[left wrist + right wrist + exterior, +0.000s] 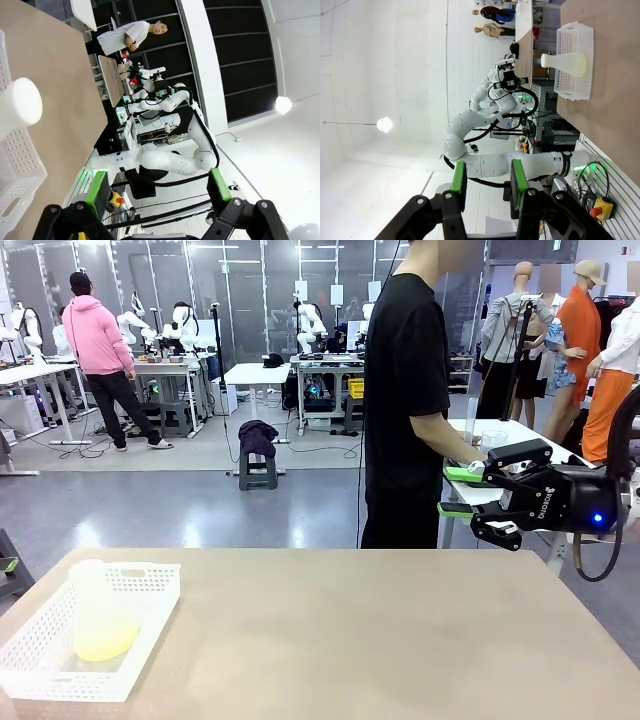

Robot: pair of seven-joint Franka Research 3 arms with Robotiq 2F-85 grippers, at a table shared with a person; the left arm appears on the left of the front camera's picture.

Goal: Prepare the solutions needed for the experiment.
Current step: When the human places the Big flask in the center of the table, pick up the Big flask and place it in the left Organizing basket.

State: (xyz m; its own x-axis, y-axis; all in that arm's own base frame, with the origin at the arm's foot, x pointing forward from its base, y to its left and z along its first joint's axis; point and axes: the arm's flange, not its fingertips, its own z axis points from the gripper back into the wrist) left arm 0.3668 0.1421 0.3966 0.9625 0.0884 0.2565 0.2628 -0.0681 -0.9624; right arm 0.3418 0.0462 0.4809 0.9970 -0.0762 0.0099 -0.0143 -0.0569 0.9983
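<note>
We've got the flask (100,612) parked in the near-left basket (150,640) so it won't tip, left end effector (157,192) released, right end effector (462,492) half-clenched on nothing.

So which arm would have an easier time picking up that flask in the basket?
Probably the left. The flask stands in the basket at the table's left edge, close in the left gripper's view, jaws open. The right gripper hangs at the right, high above the table.
</note>
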